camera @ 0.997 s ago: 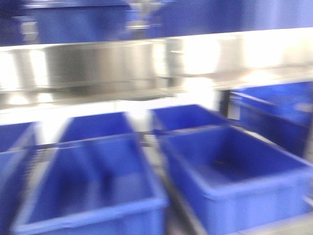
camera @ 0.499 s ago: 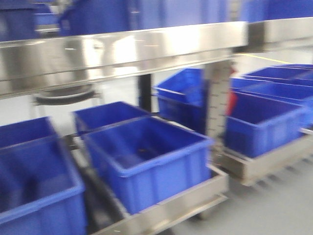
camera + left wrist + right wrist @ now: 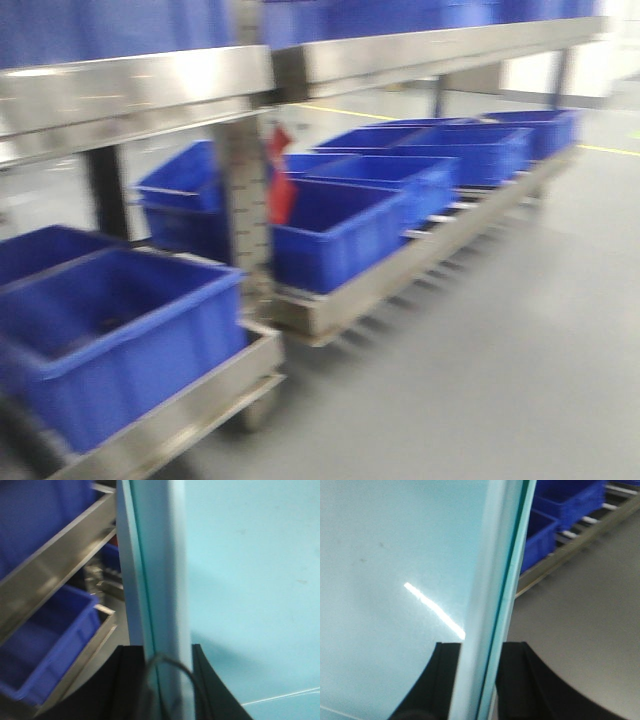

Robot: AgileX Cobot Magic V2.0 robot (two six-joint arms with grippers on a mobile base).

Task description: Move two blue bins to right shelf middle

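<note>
Your left gripper (image 3: pixel 165 655) and right gripper (image 3: pixel 477 652) each pinch a wall of the pale blue bin (image 3: pixel 240 580), which is carried between them. The smooth, glossy plastic looks stiff, light and likely slippery, so hold it just under the thick rim. A seam hints at two nested bins, though you cannot be sure. Dark blue bins (image 3: pixel 120 320) sit on the steel rack (image 3: pixel 140 90) at 8 o'clock.

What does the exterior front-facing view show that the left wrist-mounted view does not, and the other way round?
Only the front view: a long row of dark blue bins on the low steel rack, a red tag on the post, a yellow floor line. Only the wrist view: the pale blue bin, its wall between the black jaws of the left gripper. Both: dark blue bins on steel shelving.
</note>
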